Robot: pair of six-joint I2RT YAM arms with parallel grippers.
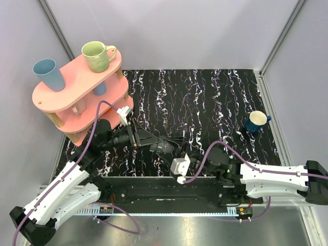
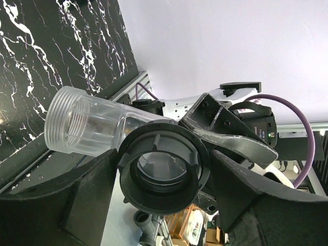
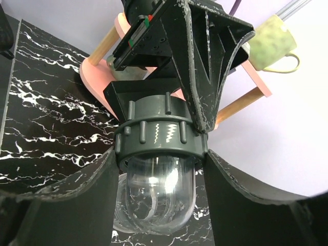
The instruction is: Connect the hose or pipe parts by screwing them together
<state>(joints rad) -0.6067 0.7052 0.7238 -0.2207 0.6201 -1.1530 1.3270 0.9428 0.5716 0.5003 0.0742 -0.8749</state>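
Black, white-veined tabletop (image 1: pixel 215 97) fills the middle of the overhead view, and both arms meet above its near edge. Between them sits the pipe assembly: a clear elbow (image 2: pixel 87 128) with a threaded open end, seated in a dark collar (image 2: pixel 164 171) with a ribbed rim. It is lifted off the tabletop, just ahead of the arm bases and a little left of centre.

The right gripper (image 3: pixel 161 169) comes at it from the right. In its own wrist view the jaws close against the lower edge of the dark collar on both sides, with the clear dome hanging between them, so it is gripping the collar.

The left gripper (image 2: pixel 165 164) reaches in from the left and its jaws stand on either side of the same collar, very near its rim. Whether they press it or just bracket it I cannot tell.

A pink 3-tier shelf (image 1: pixel 77 84) stands at the far left corner, carrying a green mug (image 1: pixel 97 55) and a blue cup (image 1: pixel 48 73) on its top tier. 1 dark blue mug (image 1: pixel 256 121) sits on the tabletop at the right, well apart from the arms. Purple cables (image 1: pixel 205 156) loop along both arms
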